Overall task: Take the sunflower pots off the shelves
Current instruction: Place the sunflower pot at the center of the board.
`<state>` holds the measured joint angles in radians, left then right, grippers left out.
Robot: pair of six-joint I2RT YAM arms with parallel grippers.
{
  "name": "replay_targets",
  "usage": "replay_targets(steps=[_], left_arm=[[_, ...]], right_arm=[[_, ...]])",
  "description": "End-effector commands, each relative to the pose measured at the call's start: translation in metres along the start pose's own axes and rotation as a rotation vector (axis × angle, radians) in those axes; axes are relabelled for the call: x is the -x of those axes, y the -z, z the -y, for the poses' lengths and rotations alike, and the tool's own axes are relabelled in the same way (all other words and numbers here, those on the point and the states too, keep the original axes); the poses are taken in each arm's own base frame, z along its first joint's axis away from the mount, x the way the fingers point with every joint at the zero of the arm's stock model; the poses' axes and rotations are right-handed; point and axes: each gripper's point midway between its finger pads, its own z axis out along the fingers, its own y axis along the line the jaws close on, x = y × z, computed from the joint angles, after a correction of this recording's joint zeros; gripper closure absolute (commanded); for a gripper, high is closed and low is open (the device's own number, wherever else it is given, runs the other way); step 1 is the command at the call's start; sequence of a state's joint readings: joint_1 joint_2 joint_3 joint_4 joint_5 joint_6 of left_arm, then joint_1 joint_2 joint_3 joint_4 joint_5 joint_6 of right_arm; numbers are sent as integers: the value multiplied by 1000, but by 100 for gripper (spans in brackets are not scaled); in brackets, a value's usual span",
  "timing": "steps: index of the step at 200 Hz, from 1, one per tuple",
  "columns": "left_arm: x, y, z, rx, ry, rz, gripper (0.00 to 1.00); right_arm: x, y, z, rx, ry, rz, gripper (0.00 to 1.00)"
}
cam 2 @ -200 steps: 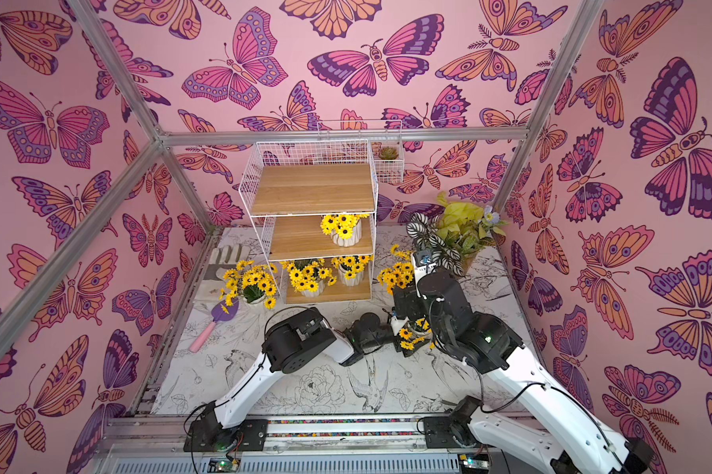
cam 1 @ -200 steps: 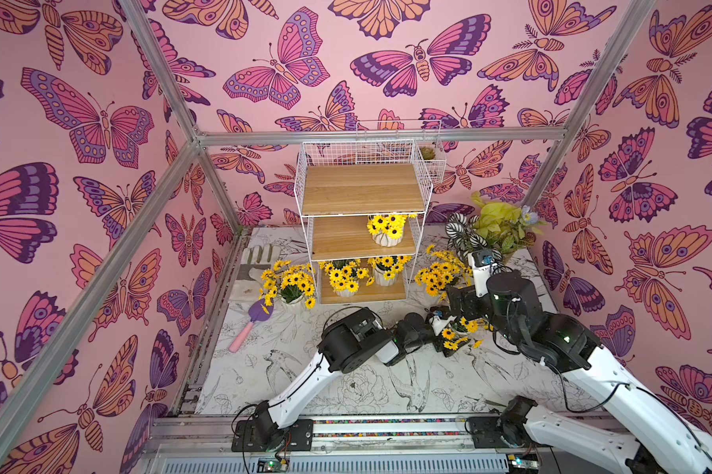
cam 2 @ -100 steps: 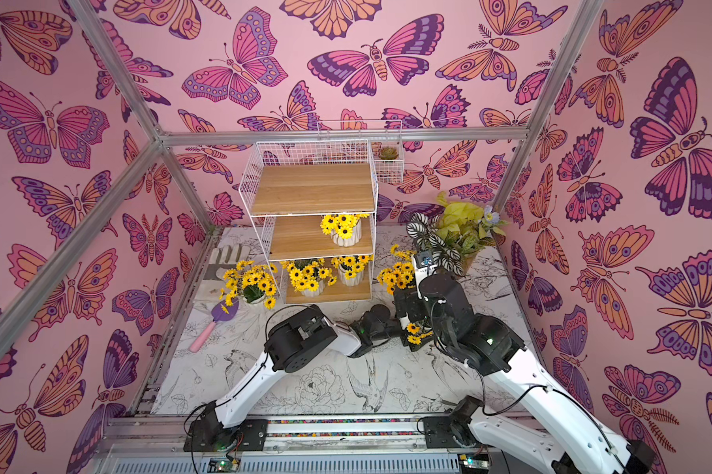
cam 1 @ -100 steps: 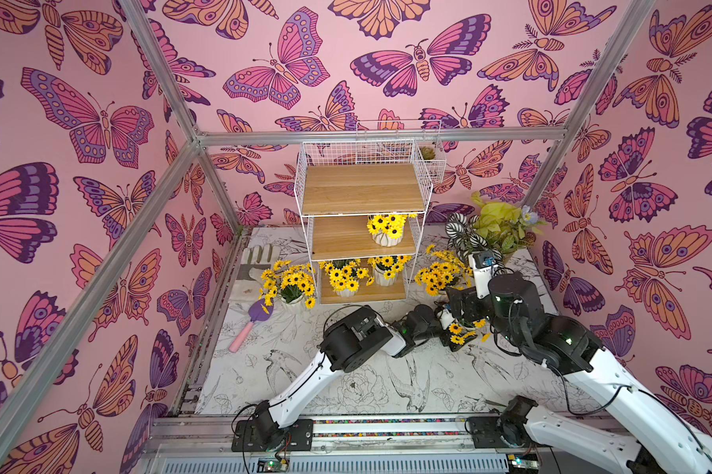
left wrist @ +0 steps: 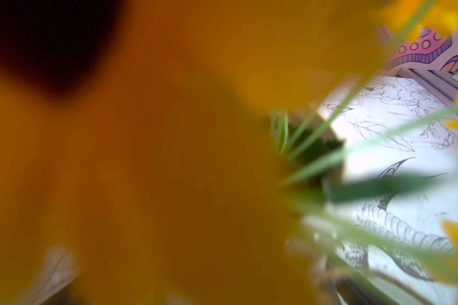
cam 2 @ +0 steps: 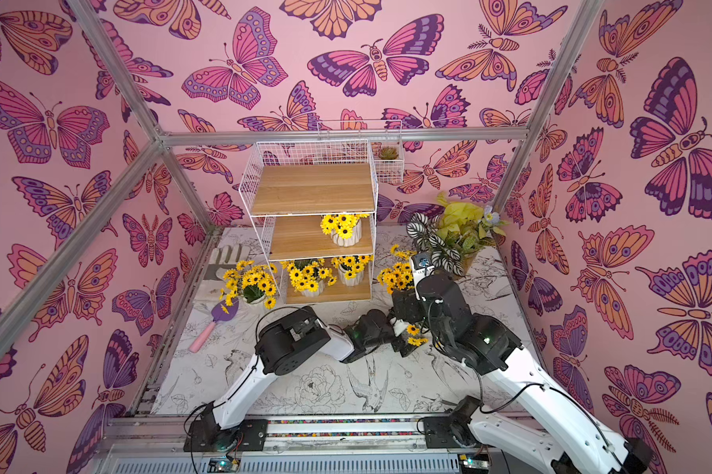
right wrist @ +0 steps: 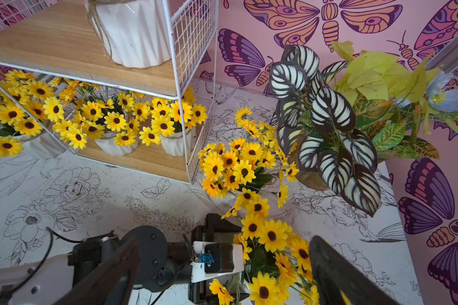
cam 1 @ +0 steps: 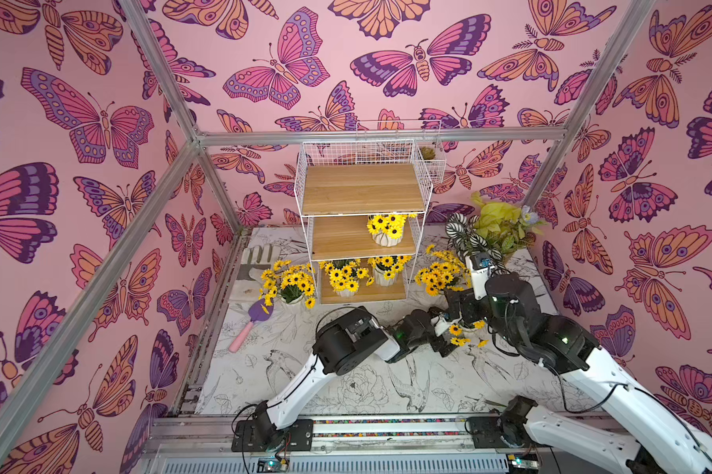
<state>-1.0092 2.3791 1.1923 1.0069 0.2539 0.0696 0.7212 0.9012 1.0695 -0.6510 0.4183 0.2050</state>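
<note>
The shelves (cam 1: 362, 193) stand at the back of the table. One sunflower pot (cam 1: 385, 230) sits on the middle board and two (cam 1: 344, 279) (cam 1: 387, 269) on the bottom board. Two more stand on the table, one left (cam 1: 290, 283) and one right (cam 1: 440, 274) of the rack. My left gripper (cam 1: 448, 334) is open at another sunflower pot (right wrist: 271, 237) in front of the right one. Petals blur the left wrist view. My right gripper (right wrist: 222, 277) hangs wide open above that pot.
A larger plant with striped and lime leaves (cam 1: 491, 230) fills the back right corner. A purple trowel with a pink handle (cam 1: 250, 324) and gloves (cam 1: 260, 259) lie at the left. A small wire basket (cam 1: 432, 162) hangs beside the rack's top. Pink walls close in on three sides.
The left gripper and the sunflower pot by it have shifted slightly to the right, under the right gripper. The right arm has barely moved and stays open.
</note>
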Motion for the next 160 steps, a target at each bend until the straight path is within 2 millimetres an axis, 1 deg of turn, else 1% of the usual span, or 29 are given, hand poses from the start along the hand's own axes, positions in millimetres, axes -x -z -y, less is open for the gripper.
replay_targets(steps=[1, 23, 56, 81, 106, 111, 119, 131, 143, 144, 147, 160], left_arm=[[-26, 24, -2, 58, 24, -83, 0], [-20, 53, -1, 94, 61, -57, 0], [-6, 102, 1, 160, 109, -12, 0], [9, 142, -1, 229, 146, 16, 0], [37, 181, -1, 278, 161, 80, 0], [40, 189, -2, 294, 168, 79, 0], [52, 202, -4, 322, 177, 93, 0], [63, 220, -7, 357, 184, 65, 0], [80, 237, -9, 391, 184, 53, 0], [78, 238, -9, 394, 183, 41, 0], [88, 245, -9, 395, 178, 57, 0], [105, 264, -8, 413, 152, 78, 0]], right_arm=[[0, -3, 0, -4, 5, -1, 1], [7, -9, -7, 20, 15, 21, 1], [25, -21, -31, 108, 16, 71, 1], [30, -35, -48, 137, 49, 73, 1], [38, -41, -66, 154, 74, 118, 1], [39, -43, -69, 156, 73, 120, 1], [41, -47, -74, 160, 73, 126, 1], [45, -51, -82, 164, 74, 138, 1], [49, -54, -89, 165, 74, 153, 1], [49, -55, -89, 164, 76, 153, 1], [51, -56, -91, 163, 74, 158, 1], [54, -60, -100, 167, 77, 164, 1]])
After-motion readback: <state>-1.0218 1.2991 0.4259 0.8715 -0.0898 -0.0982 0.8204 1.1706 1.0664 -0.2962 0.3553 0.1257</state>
